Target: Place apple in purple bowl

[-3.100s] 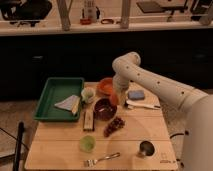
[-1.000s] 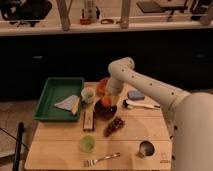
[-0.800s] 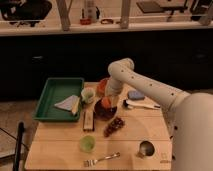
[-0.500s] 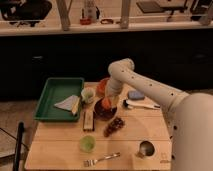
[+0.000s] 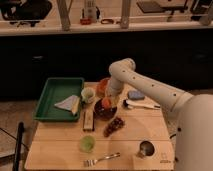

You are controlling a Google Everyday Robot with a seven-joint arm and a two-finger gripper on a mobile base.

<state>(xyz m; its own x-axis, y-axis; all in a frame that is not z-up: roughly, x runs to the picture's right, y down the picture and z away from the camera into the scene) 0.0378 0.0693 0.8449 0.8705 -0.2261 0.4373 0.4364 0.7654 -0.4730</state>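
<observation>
Apple (image 5: pixel 106 103), small, round and orange-red, sits over the glossy purple bowl (image 5: pixel 105 112).
Claw (image 5: pixel 107 99) is at the apple; its grip is unclear, above the slatted wooden bench (image 5: pixel 65 145).

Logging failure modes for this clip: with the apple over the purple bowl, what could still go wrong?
The gripper has the apple over the purple bowl; released too high, it might bounce out. The orange bowl and grapes sit close by, so the arm could nudge them as it withdraws.
</observation>
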